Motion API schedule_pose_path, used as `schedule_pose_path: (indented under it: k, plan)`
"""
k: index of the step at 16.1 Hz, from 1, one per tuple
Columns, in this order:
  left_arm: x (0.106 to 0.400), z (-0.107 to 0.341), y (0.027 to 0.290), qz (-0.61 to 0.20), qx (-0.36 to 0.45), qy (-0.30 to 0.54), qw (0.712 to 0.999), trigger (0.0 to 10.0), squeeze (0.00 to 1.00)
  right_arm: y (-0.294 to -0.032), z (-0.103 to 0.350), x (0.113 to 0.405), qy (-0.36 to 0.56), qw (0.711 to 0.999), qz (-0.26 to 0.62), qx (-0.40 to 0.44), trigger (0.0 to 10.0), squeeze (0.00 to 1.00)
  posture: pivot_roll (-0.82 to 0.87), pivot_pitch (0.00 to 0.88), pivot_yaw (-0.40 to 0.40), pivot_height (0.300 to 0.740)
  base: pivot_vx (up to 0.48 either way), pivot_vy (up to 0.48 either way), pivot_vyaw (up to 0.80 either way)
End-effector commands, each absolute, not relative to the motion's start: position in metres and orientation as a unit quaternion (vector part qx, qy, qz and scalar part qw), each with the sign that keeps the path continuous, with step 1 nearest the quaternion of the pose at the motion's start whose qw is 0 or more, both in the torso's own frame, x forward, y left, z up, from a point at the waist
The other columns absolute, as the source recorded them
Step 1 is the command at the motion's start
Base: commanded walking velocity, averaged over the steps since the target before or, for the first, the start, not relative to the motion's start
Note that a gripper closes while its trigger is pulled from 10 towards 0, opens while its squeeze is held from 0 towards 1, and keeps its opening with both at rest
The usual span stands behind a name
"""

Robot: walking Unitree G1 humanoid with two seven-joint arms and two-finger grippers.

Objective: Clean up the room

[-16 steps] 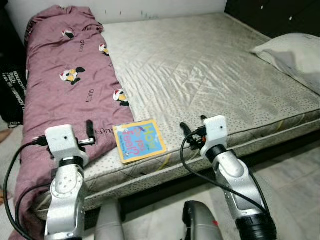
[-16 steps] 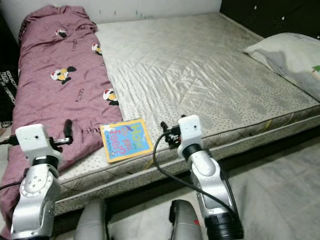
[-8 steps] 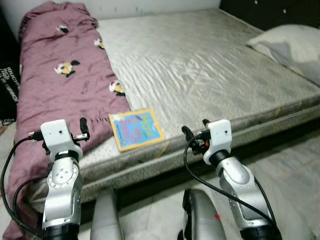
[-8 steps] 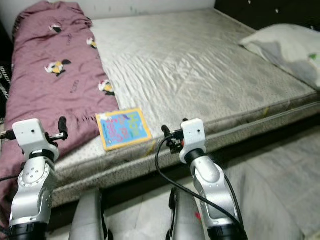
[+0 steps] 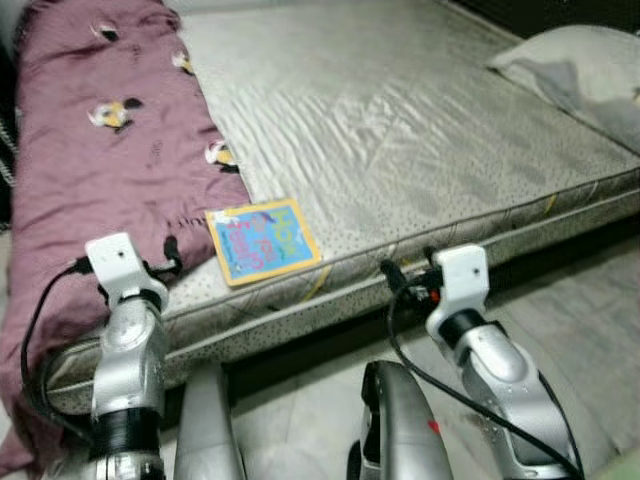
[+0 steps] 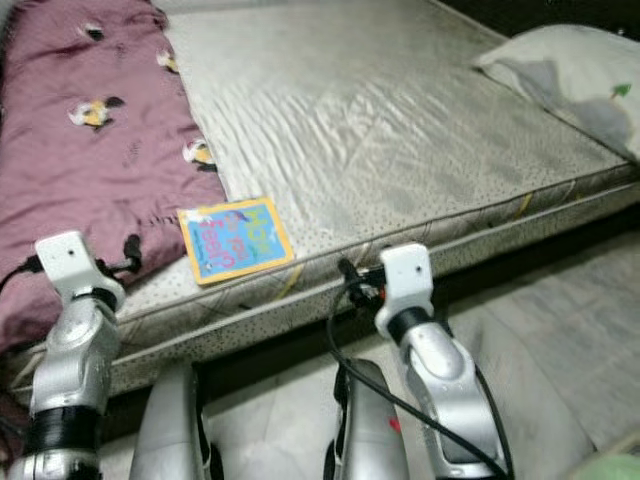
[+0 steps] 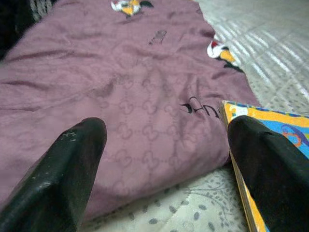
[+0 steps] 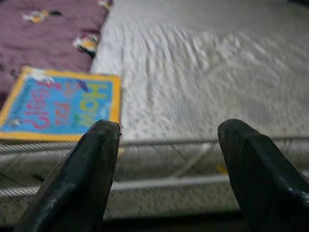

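- While both arms reach forward at the near edge of the bed [image 5: 420, 130], the left end effector [image 5: 170, 255] sits low by the bed's near left corner, its two black fingers [image 7: 72, 164] spread apart with nothing between them.
- Seen along those fingers, the left end effector points at the lower part of a mauve blanket [image 5: 90, 150] printed with small bird figures, which lies along the left side of the bed and drapes over its near edge.
- On the mattress, just beside the blanket's right edge and close to the near side of the bed, lies a flat children's book [image 5: 262, 240] with a blue cover, yellow border and coloured lettering; from the left wrist camera its corner shows behind the far finger.
- Right end effector [image 5: 408, 275]: open as well, fingers [image 8: 91, 169] wide apart and empty, held in front of the mattress's side, to the right of the book and apart from it.
- At the far right of the bed rests a pale grey pillow [image 5: 580, 75].
- Below the bed's edge runs a light, marbled floor [image 5: 590, 310].
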State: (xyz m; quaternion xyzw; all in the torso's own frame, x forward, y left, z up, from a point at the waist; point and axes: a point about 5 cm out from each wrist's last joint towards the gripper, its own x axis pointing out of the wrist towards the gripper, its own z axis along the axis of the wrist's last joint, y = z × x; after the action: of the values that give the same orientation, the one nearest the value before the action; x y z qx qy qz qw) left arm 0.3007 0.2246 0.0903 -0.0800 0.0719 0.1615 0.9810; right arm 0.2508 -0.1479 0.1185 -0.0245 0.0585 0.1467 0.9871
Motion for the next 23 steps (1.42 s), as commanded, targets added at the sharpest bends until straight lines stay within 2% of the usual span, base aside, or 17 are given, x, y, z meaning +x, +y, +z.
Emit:
schedule_pose_path:
  k: [1,4,9,13,23]
  plan:
    - [0.307,0.092,0.222,0.156,-0.085,0.07,0.982,10.0,0.0,-0.15,0.124,0.248,0.053,0.988,0.146,-0.021,10.0,0.0,-0.14,0.124,-0.036,0.522,0.0,0.0,0.0]
    - [0.318,0.088,0.22,0.138,-0.088,0.084,0.983,10.0,0.0,-0.15,0.126,0.245,0.06,0.987,0.145,-0.024,10.0,0.0,-0.14,0.132,-0.034,0.482,0.0,0.0,0.0]
    - [0.325,0.084,0.213,0.122,-0.104,0.1,0.982,10.0,0.0,-0.148,0.127,0.245,0.06,0.987,0.149,-0.024,10.0,0.0,-0.15,0.137,-0.031,0.482,0.0,0.0,0.0]
    - [0.329,0.078,0.208,0.106,-0.102,0.109,0.983,10.0,0.0,-0.147,0.129,0.246,0.056,0.987,0.152,-0.024,10.0,0.0,-0.15,0.135,-0.028,0.444,0.0,0.0,0.0]
    - [0.339,0.076,0.19,0.047,-0.129,0.108,0.985,10.0,0.0,-0.147,0.13,0.251,0.049,0.987,0.146,-0.033,10.0,0.0,-0.17,0.121,-0.025,0.444,0.0,0.0,0.0]
